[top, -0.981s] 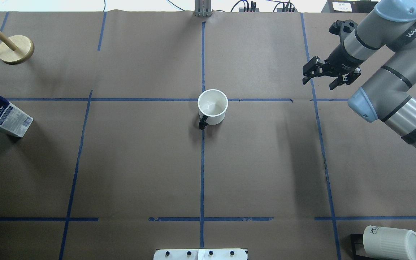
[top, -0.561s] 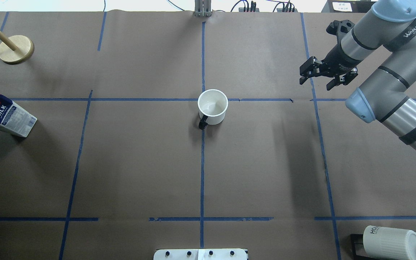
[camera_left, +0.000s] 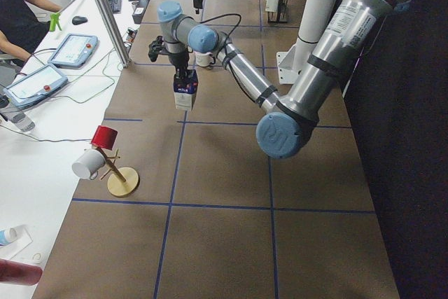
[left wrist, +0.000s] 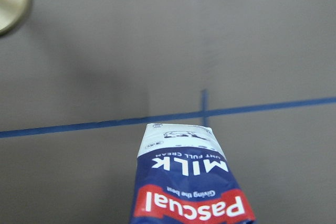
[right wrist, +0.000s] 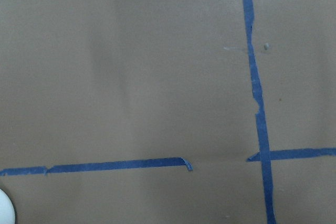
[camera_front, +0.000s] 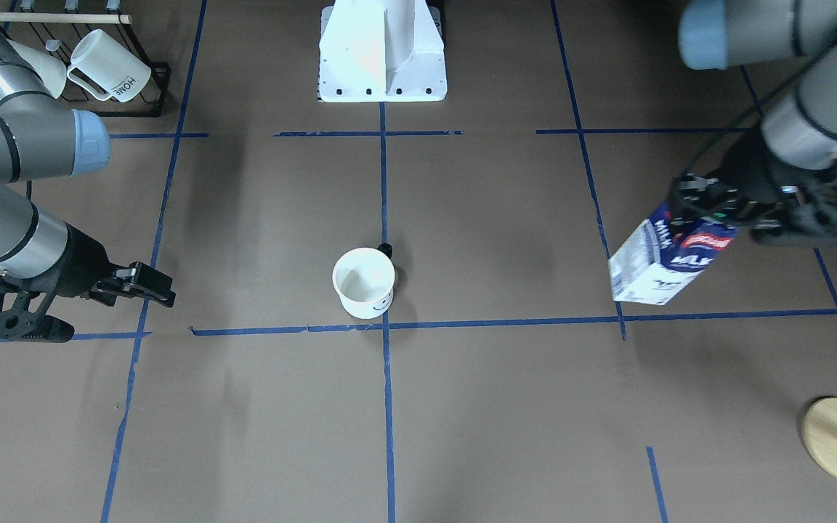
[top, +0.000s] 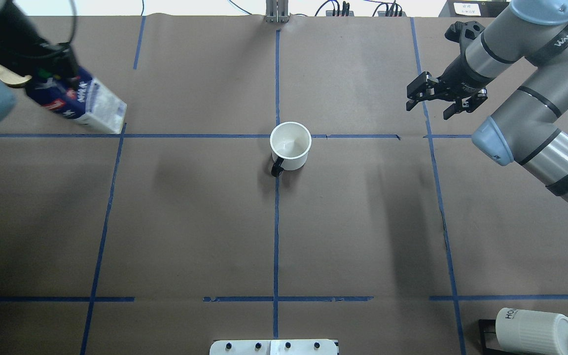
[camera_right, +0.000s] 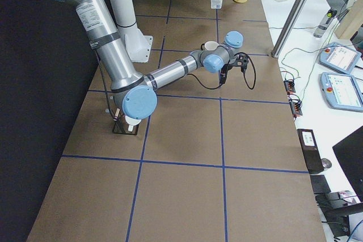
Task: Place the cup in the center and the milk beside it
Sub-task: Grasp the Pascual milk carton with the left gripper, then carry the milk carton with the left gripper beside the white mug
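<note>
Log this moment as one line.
cup: at center | milk: airborne in left claw | right claw: open, empty | milk placement pending

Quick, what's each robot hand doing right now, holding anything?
Left hand: closed on the milk, holding it by its top.
Right hand: open, holding nothing.

The cup (top: pixel 290 144) is white with a black handle. The milk carton (camera_front: pixel 669 261) is dark blue and white, with a red logo and white lettering. Blue tape lines (top: pixel 276 236) cross the brown tabletop (top: pixel 190 217) in a grid.
</note>
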Tool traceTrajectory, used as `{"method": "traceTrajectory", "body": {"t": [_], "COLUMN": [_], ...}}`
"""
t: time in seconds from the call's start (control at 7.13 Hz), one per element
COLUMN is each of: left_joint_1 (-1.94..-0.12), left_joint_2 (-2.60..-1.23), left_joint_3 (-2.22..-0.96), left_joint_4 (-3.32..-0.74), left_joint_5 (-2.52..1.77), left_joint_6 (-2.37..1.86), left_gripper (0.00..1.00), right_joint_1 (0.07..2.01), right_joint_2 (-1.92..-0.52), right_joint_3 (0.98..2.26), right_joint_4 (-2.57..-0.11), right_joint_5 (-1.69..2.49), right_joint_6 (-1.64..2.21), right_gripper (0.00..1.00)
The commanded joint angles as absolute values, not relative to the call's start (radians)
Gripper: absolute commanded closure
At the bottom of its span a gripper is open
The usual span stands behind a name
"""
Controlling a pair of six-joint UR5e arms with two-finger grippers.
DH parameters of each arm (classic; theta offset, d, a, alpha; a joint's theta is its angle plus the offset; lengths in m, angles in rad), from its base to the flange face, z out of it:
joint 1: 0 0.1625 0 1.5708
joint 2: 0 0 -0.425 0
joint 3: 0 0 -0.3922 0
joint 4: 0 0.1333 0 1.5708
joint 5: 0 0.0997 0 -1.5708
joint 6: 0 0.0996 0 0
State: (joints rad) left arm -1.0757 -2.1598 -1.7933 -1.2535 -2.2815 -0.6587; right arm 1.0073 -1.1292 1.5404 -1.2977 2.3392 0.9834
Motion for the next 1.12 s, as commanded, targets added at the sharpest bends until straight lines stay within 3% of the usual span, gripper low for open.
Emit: {"method": "traceTrajectory", "body": {"t": [0.0,0.28,0.84,0.98], "left_joint_1": [-0.924,-0.841,-0.729,-0.727], "left_joint_2": [-2.417,-2.569,-2.592,-2.594], "left_joint_3": [-1.584,-1.387,-1.324,-1.325], "left_joint_4": [-1.279,-1.357,-1.462,-1.462], "left_joint_5": [-2.196,-2.18,-2.102,-2.1], "left_joint_6": [-0.828,-0.916,-1.029,-1.052], "left_gripper": [0.98,0.97,0.91,0.84], "right_joint_1": [1.019,1.017,1.015,1.015], "right_joint_2": [-1.135,-1.131,-1.129,-1.129], "right_joint_3": [1.545,1.549,1.549,1.549], "right_joint_4": [-1.298,-1.296,-1.298,-1.298], "right_joint_5": [2.339,2.338,2.336,2.336], "right_joint_6": [0.976,0.988,0.991,0.991], "right_gripper": [0.0,0.0,0.0,0.0]}}
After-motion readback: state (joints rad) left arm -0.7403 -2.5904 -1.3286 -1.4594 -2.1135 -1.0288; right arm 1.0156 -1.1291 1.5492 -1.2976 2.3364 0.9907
